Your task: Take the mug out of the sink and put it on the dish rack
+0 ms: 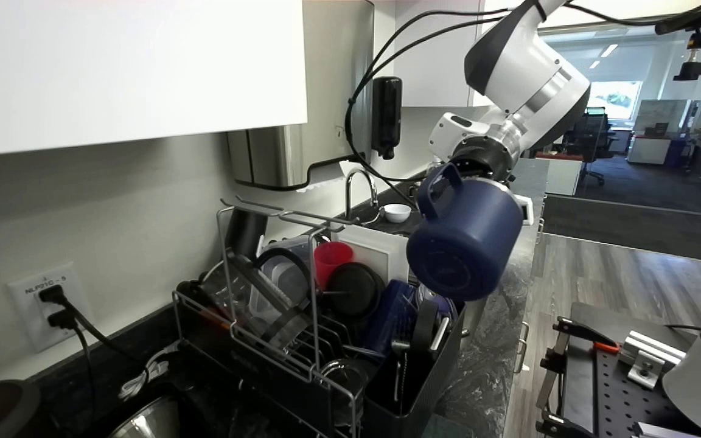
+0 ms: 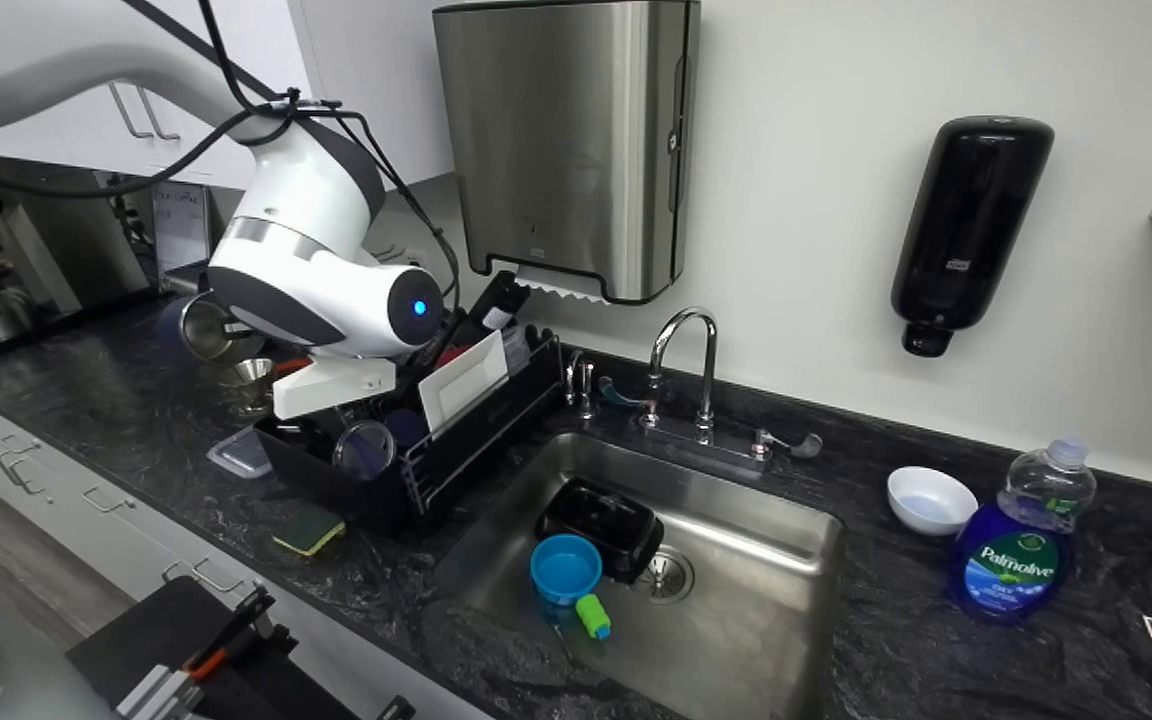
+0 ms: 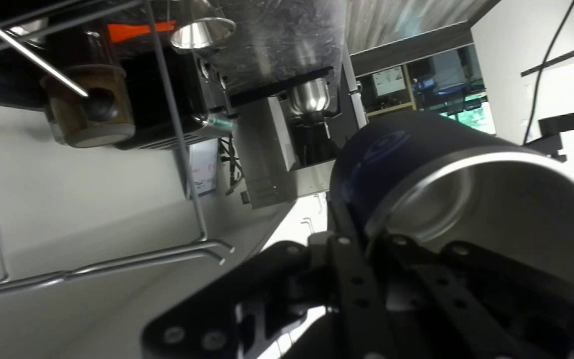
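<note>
Fingers [image 3: 358,281] clamped tight on mug [image 1: 472,237] wall, mug tilted midair near dish rack [image 2: 484,425]; contact hidden in both exterior views. Soap bottle [image 2: 1011,565] reads Palmolive; outlet plate [image 1: 27,319] lettering only partly legible.

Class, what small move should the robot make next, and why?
Probably shift the hand sideways toward the black-and-grey wire dish rack before lowering: it pinches the tilted, round, dark navy mug by the rim, and the wrist view shows mug and rack apart.
</note>
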You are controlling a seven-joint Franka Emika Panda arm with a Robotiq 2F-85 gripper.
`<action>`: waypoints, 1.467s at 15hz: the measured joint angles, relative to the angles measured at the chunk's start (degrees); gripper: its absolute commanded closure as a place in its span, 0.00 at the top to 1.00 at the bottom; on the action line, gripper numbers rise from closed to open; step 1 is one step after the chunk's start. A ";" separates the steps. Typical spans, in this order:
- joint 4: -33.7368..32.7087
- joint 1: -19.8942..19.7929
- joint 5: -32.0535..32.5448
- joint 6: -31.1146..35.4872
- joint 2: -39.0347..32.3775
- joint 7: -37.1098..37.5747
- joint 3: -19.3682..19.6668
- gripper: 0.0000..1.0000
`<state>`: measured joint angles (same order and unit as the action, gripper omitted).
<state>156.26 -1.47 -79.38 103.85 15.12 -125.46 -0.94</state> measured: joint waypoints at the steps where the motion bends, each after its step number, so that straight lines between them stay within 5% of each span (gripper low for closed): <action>1: -0.26 0.02 -0.98 1.13 -0.75 0.00 -0.04 0.02; 22: -7.43 3.47 -3.49 5.95 -9.18 0.00 -2.82 0.02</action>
<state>148.83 2.01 -82.88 109.80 5.94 -125.46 -3.76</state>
